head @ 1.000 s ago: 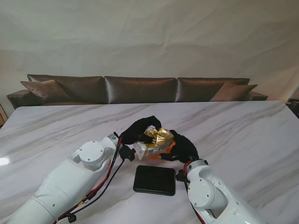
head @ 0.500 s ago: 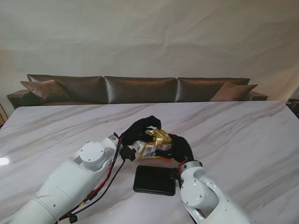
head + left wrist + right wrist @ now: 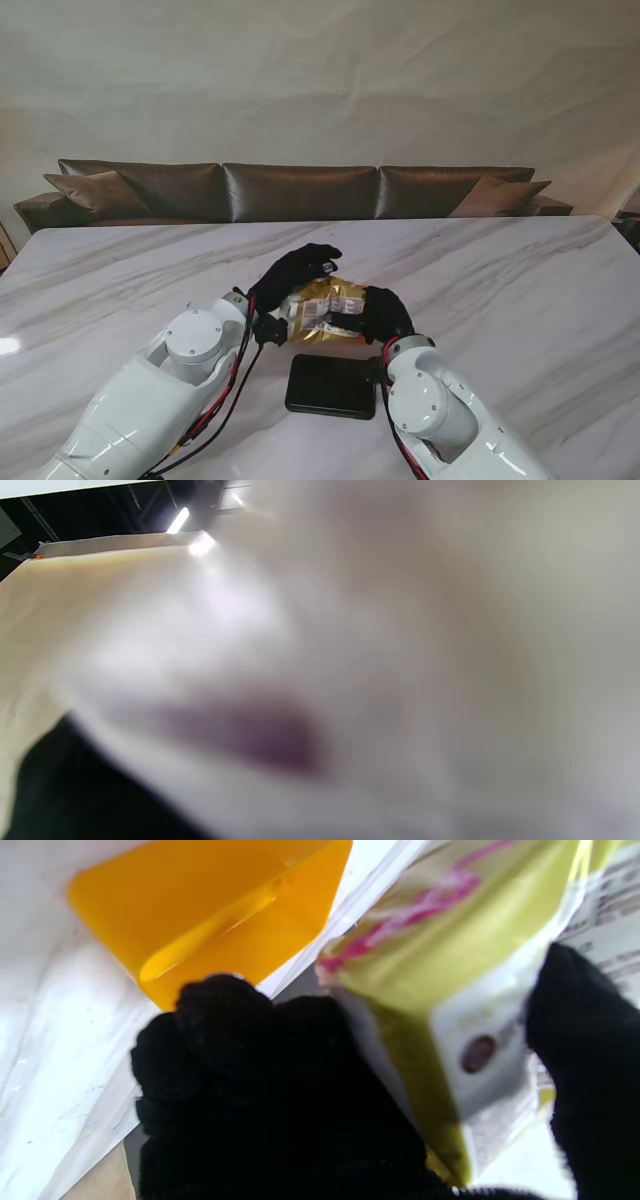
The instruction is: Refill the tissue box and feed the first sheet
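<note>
The tissue pack [image 3: 325, 308] is held near the middle of the frame above the surface [image 3: 520, 280]. The left hand [image 3: 296, 275] is on the pack's left and far side. The right hand [image 3: 385, 312] touches its right end. A flat lid [image 3: 331, 386] lies lower in the frame, just in front of the pack. A sofa [image 3: 300, 192] stands behind the surface, across the upper frame.

We note: pack [image 3: 325, 305] gold-yellow with pink streaks and a white printed label; box [image 3: 210, 915] orange; lid [image 3: 331, 386] black; fingers [image 3: 225, 1020] gloved black; desk [image 3: 520, 280] white, grey-veined marble.
</note>
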You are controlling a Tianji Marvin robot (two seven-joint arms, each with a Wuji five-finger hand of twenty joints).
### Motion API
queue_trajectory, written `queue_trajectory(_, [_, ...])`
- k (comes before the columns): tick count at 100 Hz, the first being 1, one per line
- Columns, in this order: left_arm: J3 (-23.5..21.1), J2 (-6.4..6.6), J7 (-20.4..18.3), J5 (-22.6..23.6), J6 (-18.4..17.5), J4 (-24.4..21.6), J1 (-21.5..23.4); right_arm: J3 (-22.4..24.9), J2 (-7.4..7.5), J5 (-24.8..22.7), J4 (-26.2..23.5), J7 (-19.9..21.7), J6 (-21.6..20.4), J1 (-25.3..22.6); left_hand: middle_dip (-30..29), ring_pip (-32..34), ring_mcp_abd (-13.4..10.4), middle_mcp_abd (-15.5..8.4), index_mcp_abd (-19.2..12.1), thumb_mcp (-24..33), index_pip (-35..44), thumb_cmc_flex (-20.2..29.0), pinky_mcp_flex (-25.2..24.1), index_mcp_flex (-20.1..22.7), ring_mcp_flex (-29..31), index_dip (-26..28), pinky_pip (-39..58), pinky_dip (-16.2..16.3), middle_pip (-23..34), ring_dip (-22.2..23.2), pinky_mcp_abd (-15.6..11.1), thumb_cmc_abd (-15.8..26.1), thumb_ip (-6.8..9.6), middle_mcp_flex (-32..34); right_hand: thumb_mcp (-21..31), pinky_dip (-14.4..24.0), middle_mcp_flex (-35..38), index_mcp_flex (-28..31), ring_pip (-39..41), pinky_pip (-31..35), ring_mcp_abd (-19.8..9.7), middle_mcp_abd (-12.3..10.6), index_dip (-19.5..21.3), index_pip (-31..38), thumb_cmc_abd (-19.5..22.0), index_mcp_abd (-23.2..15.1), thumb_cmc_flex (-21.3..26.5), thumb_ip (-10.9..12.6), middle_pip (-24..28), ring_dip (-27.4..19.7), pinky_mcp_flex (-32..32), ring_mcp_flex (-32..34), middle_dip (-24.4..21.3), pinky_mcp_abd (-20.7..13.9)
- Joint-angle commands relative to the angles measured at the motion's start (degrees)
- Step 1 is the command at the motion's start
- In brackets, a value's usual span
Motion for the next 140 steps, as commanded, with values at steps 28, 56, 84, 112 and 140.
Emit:
queue_trajectory(28, [-6.0, 2.04, 4.4, 11.8, 3.0, -7.1, 5.7, 0.3, 1.64, -1.9, -0.9, 7.3, 7.0, 4.0, -1.1, 1.4, 3.3, 0.3, 0.9, -8.8, -4.8, -1.5, -2.1, -3.6, -1.6, -4.4, 132.6, 1.3, -1.8, -0.4, -13.6, 2.2, -3.37, -3.4, 3.0, -1.4, 7.1, 15.3, 3.1, 3.7, -2.3, -5.5, 11.4, 9.2, 20.4, -7.0, 4.1, 16.6, 9.5, 0.1, 3.1, -0.1, 1.2, -1.0])
queue_trajectory(56, [-7.5, 4.59, 7.5, 37.3, 12.8, -13.4, 9.3, -1.7, 1.04, -1.0, 2.9, 8.0, 11.2, 8.9, 1.4, 10.9, 4.7, 0.2, 3.2, -15.1, 1.1, -4.2, 13.2, 6.1, 14.4, -2.7, 139.6, -4.6, 3.1, 1.5, -25.1, 4.5, -3.22, 9.4, 0.6, -2.1, 7.2, 17.6, 4.0, 4.1, -2.6, -5.5, 14.8, 8.3, 21.3, -7.5, 3.9, 17.1, 11.4, 0.3, 4.1, 0.0, 0.8, -0.8])
queue_trajectory(84, [-2.9, 5.54, 3.5, 41.3, 16.5, -11.0, 5.8, -4.1, -0.03, 1.1, 6.6, 7.2, 12.9, 12.5, 2.5, 15.3, 4.9, 2.6, 5.2, -21.2, 0.6, -8.7, 19.9, 11.5, 22.8, -3.1, 138.8, -4.8, 4.0, 0.8, -28.5, 9.4, 1.22, 14.5, 0.9, -2.4, 7.2, 18.8, 4.9, 4.3, -2.7, -5.5, 15.3, 9.0, 20.9, -7.7, 3.6, 16.8, 13.0, 0.5, 4.9, 0.0, 0.6, -0.5])
queue_trajectory(112, [3.7, 4.3, 3.8, 39.4, 16.5, -3.2, -1.2, -4.4, -0.51, 3.0, 7.2, 6.5, 12.0, 12.4, 2.1, 16.5, 4.3, 3.3, 6.4, -13.8, 0.6, -11.3, 22.0, 13.5, 26.1, -5.0, 139.5, -4.5, 4.5, -0.4, -29.2, 8.5, 10.03, 17.0, 1.1, -2.7, 7.2, 18.9, 4.8, 4.4, -2.7, -5.4, 15.2, 9.3, 20.9, -7.7, 3.6, 17.0, 13.6, 0.4, 5.0, 0.0, 0.2, -0.5])
queue_trajectory(140, [7.4, 2.05, 7.1, 35.7, 14.2, 2.7, -5.3, -4.6, -0.94, 6.3, 7.4, 6.3, 10.6, 11.8, 4.2, 19.8, 4.9, 2.1, 0.4, 14.3, 14.8, -10.0, 22.6, 20.5, 32.7, 1.2, 146.0, -2.9, 9.7, -2.5, -25.4, 3.3, 13.51, 28.9, 1.0, -2.9, 7.2, 18.8, 4.5, 4.5, -2.5, -5.2, 15.0, 9.5, 21.0, -7.7, 3.6, 17.2, 14.0, 0.2, 5.0, -0.1, -0.1, -0.5])
